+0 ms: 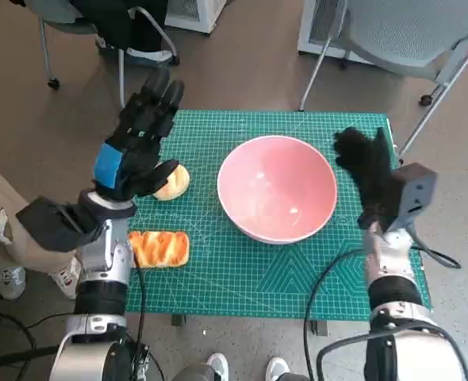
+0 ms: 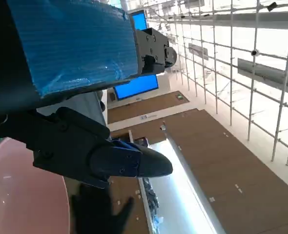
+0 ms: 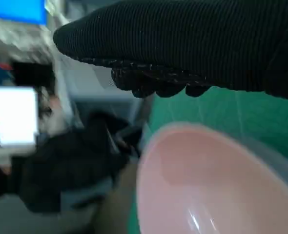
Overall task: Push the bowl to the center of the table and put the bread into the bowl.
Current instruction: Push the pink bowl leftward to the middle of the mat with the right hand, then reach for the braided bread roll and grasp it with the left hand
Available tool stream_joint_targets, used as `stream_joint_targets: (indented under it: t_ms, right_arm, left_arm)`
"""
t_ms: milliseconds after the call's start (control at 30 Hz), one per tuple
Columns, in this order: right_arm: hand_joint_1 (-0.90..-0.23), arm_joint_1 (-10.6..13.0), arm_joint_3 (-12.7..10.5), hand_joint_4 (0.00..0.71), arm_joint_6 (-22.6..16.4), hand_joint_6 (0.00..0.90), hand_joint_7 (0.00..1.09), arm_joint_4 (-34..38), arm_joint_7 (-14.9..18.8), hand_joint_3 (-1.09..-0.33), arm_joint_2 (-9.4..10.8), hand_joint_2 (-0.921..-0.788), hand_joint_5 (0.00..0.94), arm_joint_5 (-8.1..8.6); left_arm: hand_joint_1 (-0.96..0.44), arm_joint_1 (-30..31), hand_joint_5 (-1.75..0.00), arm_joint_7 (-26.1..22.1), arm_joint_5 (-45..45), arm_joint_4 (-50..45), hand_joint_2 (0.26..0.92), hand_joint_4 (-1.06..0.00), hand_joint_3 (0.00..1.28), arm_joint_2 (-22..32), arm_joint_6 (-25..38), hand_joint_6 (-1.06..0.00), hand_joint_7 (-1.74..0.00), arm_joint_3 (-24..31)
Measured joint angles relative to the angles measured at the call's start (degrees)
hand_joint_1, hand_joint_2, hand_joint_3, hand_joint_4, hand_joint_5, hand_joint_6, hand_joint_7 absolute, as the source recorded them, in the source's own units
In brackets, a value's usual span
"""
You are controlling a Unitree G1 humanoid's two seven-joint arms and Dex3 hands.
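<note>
Head view gives us the whole green mat (image 1: 218, 270); the wrist views show only the pink bowl (image 1: 277, 188).

We see the bowl near mid-table, right hand (image 1: 366, 167) just beside its rim, left hand (image 1: 139, 131) raised, fingers apart, over a round bread (image 1: 173, 181); a glazed bread (image 1: 159, 248) nearer.

bowl (image 1: 277, 189) mid-table, breads (image 1: 159, 248) left

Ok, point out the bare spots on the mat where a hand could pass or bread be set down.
Bare green mat runs along the near edge, between the striped bread and the right hand. The far strip behind the bowl is bare too. It is crowded where the left hand hangs over the round bread.
</note>
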Motion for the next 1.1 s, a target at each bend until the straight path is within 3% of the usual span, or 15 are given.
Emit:
stream_joint_targets:
  t_ms: [67, 167, 367, 567, 800, 967, 1100]
  right_arm:
    - [-0.709, 0.16, 1.22, 0.169, -2.77, 0.158, 0.13, -3.13, -2.16, -0.852, 0.12, -0.921, 0.001, -1.4]
    - [-0.707, 0.96, 3.29, 0.161, -8.25, 0.152, 0.13, -9.2, -4.03, -0.864, 0.79, -0.921, 0.0, -3.44]
    - [-0.71, 2.29, 6.14, 0.159, -15.21, 0.149, 0.14, -17.25, -2.39, -0.859, 2.81, -0.921, 0.001, -3.24]
    - [-0.71, 3.87, 8.0, 0.153, -15.81, 0.152, 0.15, -21.94, 1.3, -0.851, 3.63, -0.921, 0.0, -2.43]
    - [-0.704, 5.36, 8.91, 0.151, -13.17, 0.151, 0.16, -25.92, 3.15, -0.847, 4.08, -0.921, 0.0, -1.21]
    - [-0.702, 5.77, 9.17, 0.151, -12.17, 0.148, 0.16, -26.38, 3.28, -0.845, 4.75, -0.921, 0.0, -0.78]
    - [-0.703, 6.14, 9.16, 0.151, -11.78, 0.146, 0.17, -26.39, 3.4, -0.844, 4.77, -0.921, 0.0, -0.73]
  left_arm:
    - [-0.62, 0.3, 0.0, 0.34, 0.17, -0.98, 0.921, -0.03, 0.26, 0.03, 0.16, -0.06, -0.25, -0.07]
    - [-0.67, 0.84, 0.0, 1.32, 0.94, -2.94, 0.921, -0.01, 0.27, 0.4, 0.57, -0.02, -0.3, -0.3]
    - [-0.8, 2.68, 0.0, 4.37, 5.07, -8.87, 0.921, 0.0, 0.28, 2.77, 3.09, 0.0, -0.23, -1.48]
    - [-0.86, 6.01, 0.0, 6.97, 9.29, -17.21, 0.921, 0.0, 0.27, 6.98, 9.02, 0.0, -0.13, -2.18]
    - [-0.83, 10.53, 0.0, 8.16, 10.05, -26.41, 0.921, 0.0, 0.23, 10.68, 14.56, 0.0, -0.07, -2.24]
    - [-0.76, 15.06, 0.0, 6.71, 9.67, -34.26, 0.845, 0.0, 0.15, 14.86, 20.69, 0.0, -0.06, -1.63]
    - [-0.68, 19.74, 0.0, 3.37, 9.69, -42.17, 0.77, 0.0, 0.1, 21.99, 28.4, -0.05, -0.08, 0.33]
